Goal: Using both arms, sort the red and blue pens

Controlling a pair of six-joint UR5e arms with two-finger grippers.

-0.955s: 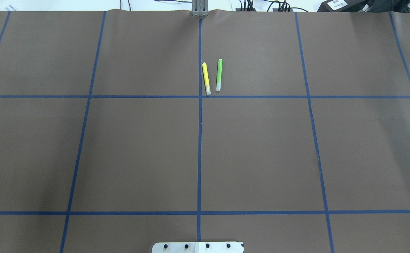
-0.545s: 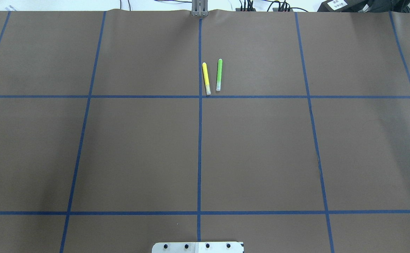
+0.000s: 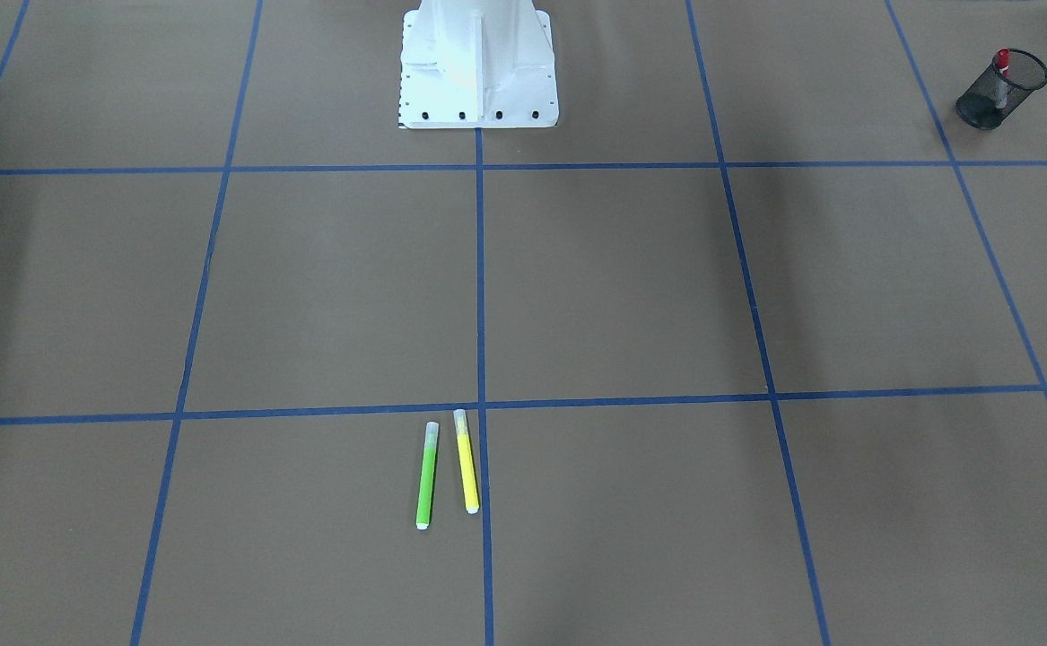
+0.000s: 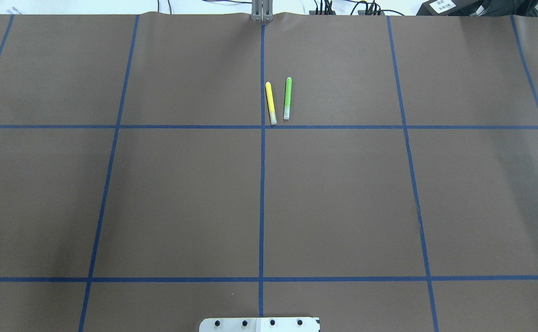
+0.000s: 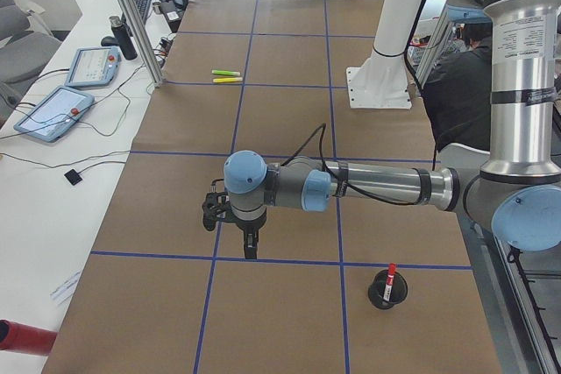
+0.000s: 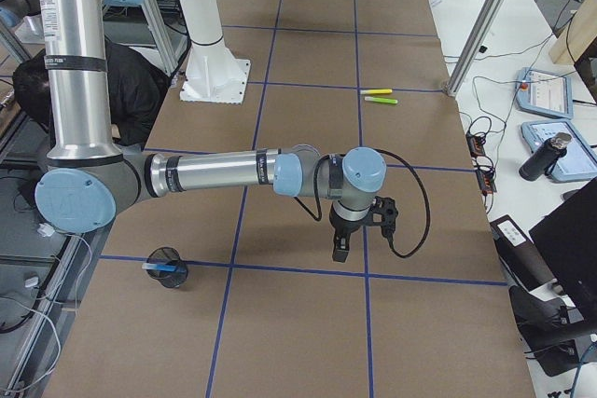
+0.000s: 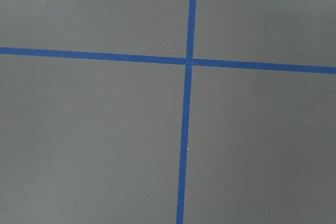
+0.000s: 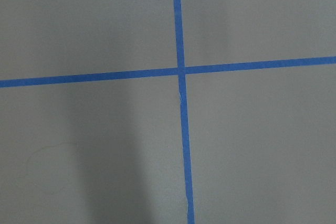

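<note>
Cannot tell left gripper [image 5: 250, 250] or right gripper [image 6: 340, 253] width; cup [image 5: 386, 300] seemingly half-hides red pen [image 5: 391, 271].

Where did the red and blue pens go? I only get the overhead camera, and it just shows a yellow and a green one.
Observer: The red pen stands in a black mesh cup on the robot's left side, outside your picture.
Operator: And the blue one?
Observer: The blue pen sits in a second mesh cup on the robot's right side.
Operator: Where are the claws?
Observer: The left claw and right claw each hang well above the table, pointing down at it.
</note>
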